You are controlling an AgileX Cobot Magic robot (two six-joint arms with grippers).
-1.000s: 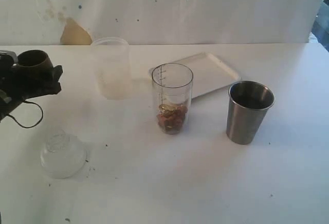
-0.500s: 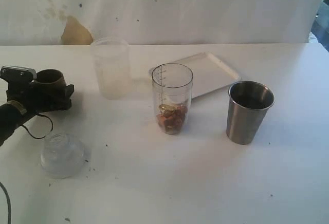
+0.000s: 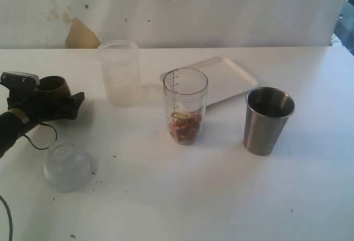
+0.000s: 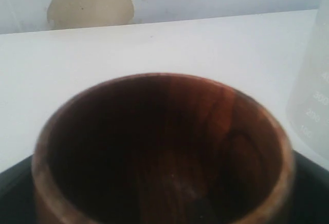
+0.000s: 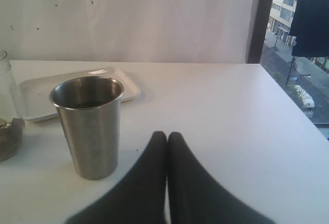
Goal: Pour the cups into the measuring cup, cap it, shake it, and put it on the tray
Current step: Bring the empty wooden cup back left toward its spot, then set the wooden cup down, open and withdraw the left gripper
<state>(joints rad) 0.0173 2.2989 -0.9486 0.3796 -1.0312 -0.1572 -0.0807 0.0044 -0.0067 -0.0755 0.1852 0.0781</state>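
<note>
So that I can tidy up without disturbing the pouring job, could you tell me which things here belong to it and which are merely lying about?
Job: wooden cup, steel tumbler, measuring cup, white tray, clear domed lid (probably the cap).
Lying about: frosted cup.

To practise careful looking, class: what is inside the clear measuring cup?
Reddish-brown and golden pieces lie heaped at the bottom of the measuring cup; pieces deeper in the heap are hidden.

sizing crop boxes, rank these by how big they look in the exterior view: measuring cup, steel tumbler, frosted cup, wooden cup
1. measuring cup and steel tumbler: too alike to rank, the first taller, the second wider
2. frosted cup: slightly smaller, but it stands farther back, so unsure
3. wooden cup: clearly smallest
</note>
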